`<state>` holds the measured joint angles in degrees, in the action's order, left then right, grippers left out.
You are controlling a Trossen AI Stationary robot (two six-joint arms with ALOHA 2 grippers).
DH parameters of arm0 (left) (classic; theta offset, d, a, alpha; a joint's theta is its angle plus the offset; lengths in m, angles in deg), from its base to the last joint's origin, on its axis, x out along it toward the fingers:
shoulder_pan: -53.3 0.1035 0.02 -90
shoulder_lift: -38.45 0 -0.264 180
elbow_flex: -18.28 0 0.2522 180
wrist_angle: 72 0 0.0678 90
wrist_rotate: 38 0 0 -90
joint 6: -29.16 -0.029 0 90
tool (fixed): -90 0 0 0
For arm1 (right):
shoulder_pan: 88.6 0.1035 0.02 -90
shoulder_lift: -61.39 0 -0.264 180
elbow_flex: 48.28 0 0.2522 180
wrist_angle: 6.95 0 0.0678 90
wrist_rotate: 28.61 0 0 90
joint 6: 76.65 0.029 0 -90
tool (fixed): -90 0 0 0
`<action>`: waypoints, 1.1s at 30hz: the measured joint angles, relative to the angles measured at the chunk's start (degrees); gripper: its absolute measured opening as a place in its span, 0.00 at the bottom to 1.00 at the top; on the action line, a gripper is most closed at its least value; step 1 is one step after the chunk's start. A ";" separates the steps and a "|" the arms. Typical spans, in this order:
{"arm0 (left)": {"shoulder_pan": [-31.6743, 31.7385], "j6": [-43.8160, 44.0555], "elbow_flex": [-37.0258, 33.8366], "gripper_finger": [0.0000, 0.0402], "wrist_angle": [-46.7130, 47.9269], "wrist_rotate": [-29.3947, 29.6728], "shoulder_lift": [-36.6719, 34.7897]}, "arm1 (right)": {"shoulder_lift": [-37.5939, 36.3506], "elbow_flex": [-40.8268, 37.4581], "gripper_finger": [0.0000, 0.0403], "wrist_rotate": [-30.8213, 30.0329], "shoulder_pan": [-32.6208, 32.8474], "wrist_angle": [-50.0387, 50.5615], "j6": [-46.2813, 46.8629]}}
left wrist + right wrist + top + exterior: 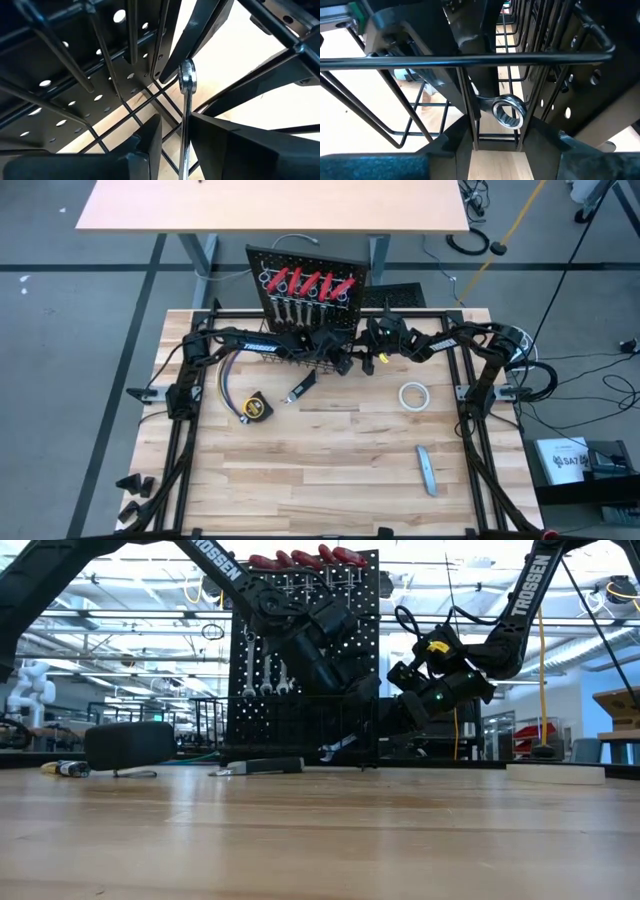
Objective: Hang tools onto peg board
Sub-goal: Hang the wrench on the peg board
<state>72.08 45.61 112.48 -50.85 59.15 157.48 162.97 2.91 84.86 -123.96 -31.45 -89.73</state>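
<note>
The peg board (pixel 300 265) stands upright at the table's far edge, with red-handled tools (pixel 305 281) and silver wrenches (pixel 297 308) hanging on it. A black wire basket (pixel 290 725) sits at its base. My left gripper (pixel 179 122) reaches down into the basket, closing on a silver wrench (pixel 186 100). My right gripper (pixel 497 132) is at the basket's right end (pixel 352 360), closed on its wires. The wrench's ring end (pixel 509 111) shows just beyond the right fingers. The yellow tape measure (pixel 255 408), knife (pixel 300 389), tape roll (pixel 413 395) and grey bar (pixel 427 470) lie on the tabletop. My left gripper is about to pinch the wrench's shaft (pixel 184 142) between its two fingers, which lie along it. They come slanting down from above and from the table's left. The ring end (pixel 187 77) sticks out past the fingertips inside the basket; whether it rests on the basket I cannot tell. My right gripper clasps two upright wires (pixel 475 131) of the basket's right end wall between its fingers, one pad outside each wire. It comes from the table's right, slanting slightly down, under the basket's top rim (pixel 470 61). The basket stays standing on the table.
Coloured wires (pixel 228 385) trail beside the left arm. The two arms' black frames (pixel 175 440) run along the table's left and right sides. The near half of the wooden tabletop (pixel 330 480) holds only the grey bar. A second table (pixel 270 205) stands behind.
</note>
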 joint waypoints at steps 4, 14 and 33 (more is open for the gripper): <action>0.04 -1.02 -0.04 0.16 -0.63 -0.77 0.07 | 0.00 0.00 0.35 0.12 0.00 -0.06 -0.10; 0.04 -1.19 -0.15 0.04 -0.34 -1.08 -0.39 | -0.11 0.25 0.36 -2.85 0.04 1.24 0.15; -1.71 -5.39 -0.19 0.03 -2.01 4.53 -3.06 | -0.20 0.32 0.44 -5.51 -2.96 5.00 2.93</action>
<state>70.37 40.22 112.29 -52.87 63.68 154.42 162.78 3.23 79.35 -126.91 -26.45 -86.80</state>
